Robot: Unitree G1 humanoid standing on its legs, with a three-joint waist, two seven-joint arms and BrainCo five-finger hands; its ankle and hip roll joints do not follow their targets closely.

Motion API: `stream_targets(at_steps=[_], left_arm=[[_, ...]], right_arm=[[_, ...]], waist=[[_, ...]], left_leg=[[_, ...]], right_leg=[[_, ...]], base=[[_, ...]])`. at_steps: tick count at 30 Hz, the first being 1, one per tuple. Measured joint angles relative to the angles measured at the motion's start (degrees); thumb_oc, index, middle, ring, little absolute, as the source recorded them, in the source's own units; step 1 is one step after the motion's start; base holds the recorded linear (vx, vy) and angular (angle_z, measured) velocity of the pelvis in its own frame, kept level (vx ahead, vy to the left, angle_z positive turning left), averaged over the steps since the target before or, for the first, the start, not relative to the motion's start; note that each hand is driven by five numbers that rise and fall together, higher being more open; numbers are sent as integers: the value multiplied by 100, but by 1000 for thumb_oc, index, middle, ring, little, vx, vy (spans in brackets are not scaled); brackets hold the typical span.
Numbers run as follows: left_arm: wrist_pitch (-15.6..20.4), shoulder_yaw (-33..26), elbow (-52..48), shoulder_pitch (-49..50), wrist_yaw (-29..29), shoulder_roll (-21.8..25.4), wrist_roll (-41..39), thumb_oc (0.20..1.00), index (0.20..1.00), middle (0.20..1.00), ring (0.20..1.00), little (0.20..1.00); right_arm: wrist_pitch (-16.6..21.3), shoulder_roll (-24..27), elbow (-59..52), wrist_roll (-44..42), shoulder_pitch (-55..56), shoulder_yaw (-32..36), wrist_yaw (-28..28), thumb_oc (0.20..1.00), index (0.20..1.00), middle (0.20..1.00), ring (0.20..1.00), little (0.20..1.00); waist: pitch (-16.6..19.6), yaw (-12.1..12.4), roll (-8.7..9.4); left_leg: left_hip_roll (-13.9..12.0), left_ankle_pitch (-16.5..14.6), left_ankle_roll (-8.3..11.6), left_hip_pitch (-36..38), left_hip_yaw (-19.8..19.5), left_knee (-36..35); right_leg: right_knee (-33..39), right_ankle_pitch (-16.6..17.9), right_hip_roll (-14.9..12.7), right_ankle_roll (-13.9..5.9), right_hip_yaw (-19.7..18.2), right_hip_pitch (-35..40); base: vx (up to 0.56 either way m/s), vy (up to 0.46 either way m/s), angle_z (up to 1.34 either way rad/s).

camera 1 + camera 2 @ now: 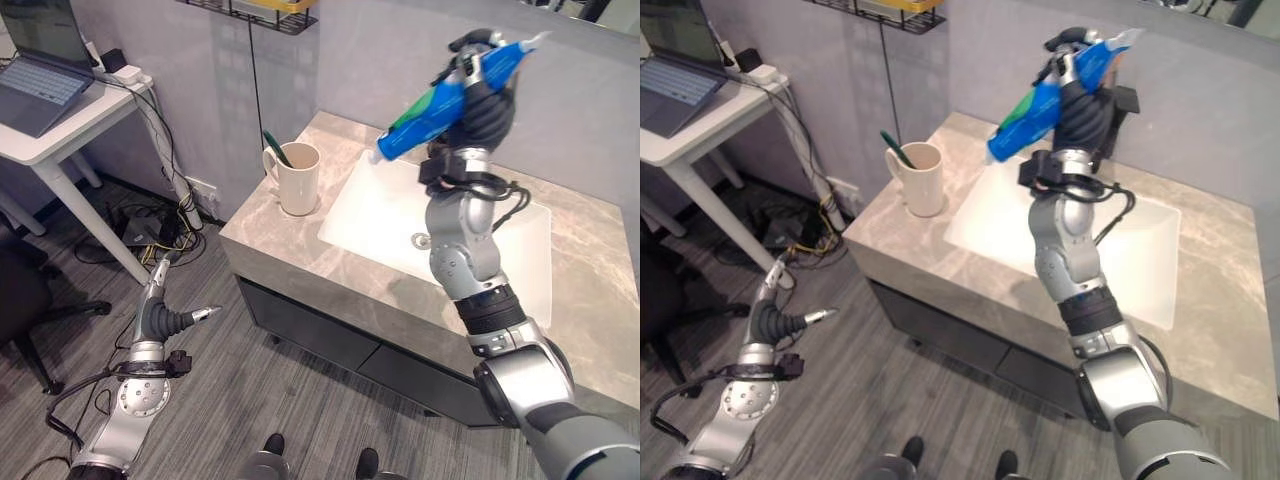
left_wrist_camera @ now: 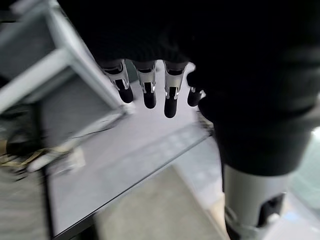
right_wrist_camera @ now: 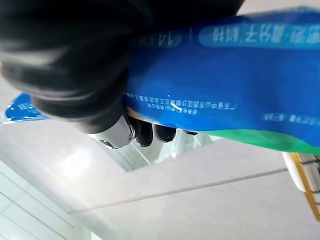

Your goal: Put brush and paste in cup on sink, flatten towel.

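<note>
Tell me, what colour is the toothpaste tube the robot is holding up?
The toothpaste tube is blue with a green band near its cap end, clearest in the left eye view.

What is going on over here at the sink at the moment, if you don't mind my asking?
The robot's right hand holds a blue and green toothpaste tube in its curled fingers, raised above the white basin, cap end tilted down toward the cream ceramic cup. That cup stands on the grey marble countertop with a green-handled toothbrush already in it. The left hand hangs low over the floor, holding nothing.
</note>
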State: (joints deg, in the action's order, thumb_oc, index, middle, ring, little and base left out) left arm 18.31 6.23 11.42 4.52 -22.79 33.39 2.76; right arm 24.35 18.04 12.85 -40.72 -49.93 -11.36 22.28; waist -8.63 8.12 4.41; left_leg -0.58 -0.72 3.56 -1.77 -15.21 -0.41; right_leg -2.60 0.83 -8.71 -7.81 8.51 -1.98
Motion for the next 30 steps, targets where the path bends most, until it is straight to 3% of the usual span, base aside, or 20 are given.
stream_targets(at_steps=[3,6,10,17,18,21,23,24,25,26,27,30], left_arm=[[-17,146,298,8,78,-20,-52,1000,1000,1000,1000,1000],[-142,304,665,-128,123,-73,-233,1000,1000,1000,1000,1000],[-269,529,876,-100,218,-117,-242,1000,1000,1000,1000,1000],[-364,598,1043,-118,318,-239,-372,1000,1000,1000,1000,1000],[-366,621,1049,-147,332,-237,-432,1000,1000,1000,1000,1000],[-395,852,1119,-577,445,-230,-452,1000,1000,1000,1000,1000],[-393,919,1138,-741,480,-222,-449,1000,1000,1000,1000,1000],[-396,985,1164,-821,517,-177,-442,1000,1000,1000,1000,1000],[-398,996,1203,-811,516,-160,-432,1000,1000,1000,1000,1000],[-415,1026,1315,-806,519,-73,-391,1000,1000,1000,1000,1000],[-434,1046,1389,-807,518,-65,-363,1000,1000,1000,1000,1000],[-445,1082,1421,-797,509,-136,-229,1000,1000,1000,1000,1000]], right_arm=[[-1,36,4,80,-190,-59,0,200,200,200,200,200],[-3,35,146,118,-621,-173,3,200,200,200,200,200],[-35,12,355,249,-987,-296,16,200,200,200,200,200],[-44,-57,358,466,-1116,-367,50,200,200,200,200,200],[-42,-92,359,470,-1120,-380,70,200,200,200,200,200],[-37,-182,405,466,-1128,-338,149,200,200,200,200,200],[-37,-197,432,468,-1130,-344,149,200,200,200,200,200],[-34,-230,421,469,-1140,-345,149,200,200,200,200,200],[-31,-280,427,474,-1134,-356,150,200,200,200,200,200],[-30,-398,425,484,-1132,-369,150,200,200,200,200,200],[-29,-441,433,495,-1133,-371,148,200,200,200,200,200],[-26,-394,444,492,-1127,-340,158,200,200,200,200,200]], waist=[[1,-48,1],[0,-25,-5],[5,63,3],[4,52,-9],[-2,54,-22],[-32,-69,-68],[-72,-86,-134],[-88,-76,-140],[-114,-66,-108],[-157,-87,45],[-193,-107,109],[-271,-153,-34]], left_leg=[[-48,73,93,-197,-328,-14],[-173,182,261,-450,-676,-85],[-299,243,335,-520,-770,-194],[-290,268,378,-553,-756,-164],[-275,283,454,-589,-688,-75],[-46,499,728,-1302,323,839],[-85,743,719,-1388,787,816],[-299,452,348,-1429,1462,832],[-360,347,217,-1493,1618,971],[-476,290,123,-1468,1827,973],[-673,330,185,-1423,1891,790],[-1119,566,415,-1380,1919,317]], right_leg=[[65,-72,60,40,55,11],[299,-77,224,116,366,26],[567,20,368,231,540,113],[579,-1,376,225,606,144],[575,-52,390,242,638,167],[580,-244,419,383,812,261],[612,-293,464,458,982,393],[671,-284,451,682,1206,411],[672,-301,436,708,1166,429],[693,-288,362,729,1184,428],[705,-263,316,717,1166,436],[746,-161,319,578,1105,502]], base=[[101,-147,62],[101,-140,50],[90,-100,22],[76,-143,6],[-9,-274,31],[30,-128,89],[112,0,92],[135,72,54],[186,125,41],[202,154,13],[239,197,13],[214,154,-13]])
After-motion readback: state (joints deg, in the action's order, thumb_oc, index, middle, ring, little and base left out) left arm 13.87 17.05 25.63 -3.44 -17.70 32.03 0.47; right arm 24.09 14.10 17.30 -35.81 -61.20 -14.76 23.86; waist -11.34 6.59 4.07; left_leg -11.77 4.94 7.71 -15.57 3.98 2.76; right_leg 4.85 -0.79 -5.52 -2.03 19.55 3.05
